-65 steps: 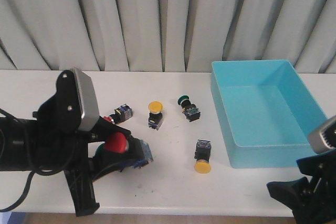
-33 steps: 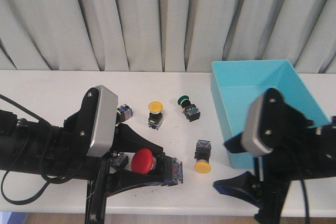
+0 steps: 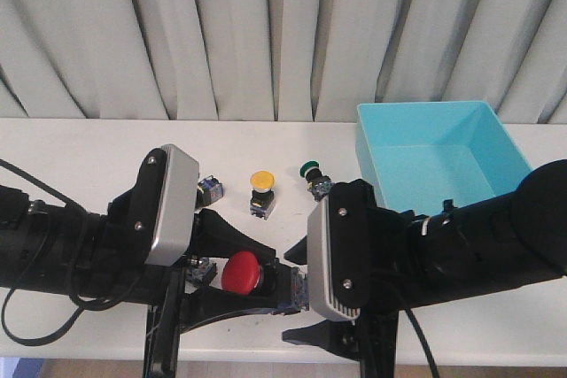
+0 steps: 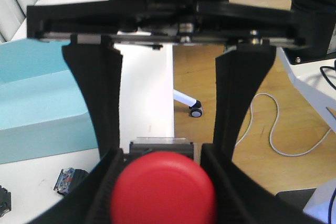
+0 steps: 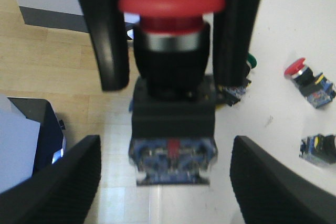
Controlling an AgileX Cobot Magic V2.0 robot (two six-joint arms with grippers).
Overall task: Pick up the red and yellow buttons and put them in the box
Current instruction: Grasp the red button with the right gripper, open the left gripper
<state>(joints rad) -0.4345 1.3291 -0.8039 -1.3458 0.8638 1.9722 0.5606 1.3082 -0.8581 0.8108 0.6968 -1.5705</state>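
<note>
While the left tool [image 3: 266,285] pinches a glossy red mushroom-capped button [image 3: 240,273], the right tool [image 5: 165,182] gapes empty beside it, partly hiding the smooth turquoise box [image 3: 443,152].

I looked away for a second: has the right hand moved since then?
Yes. The right hand has swung left, away from the blue box, toward the red button held in the left hand.
</note>
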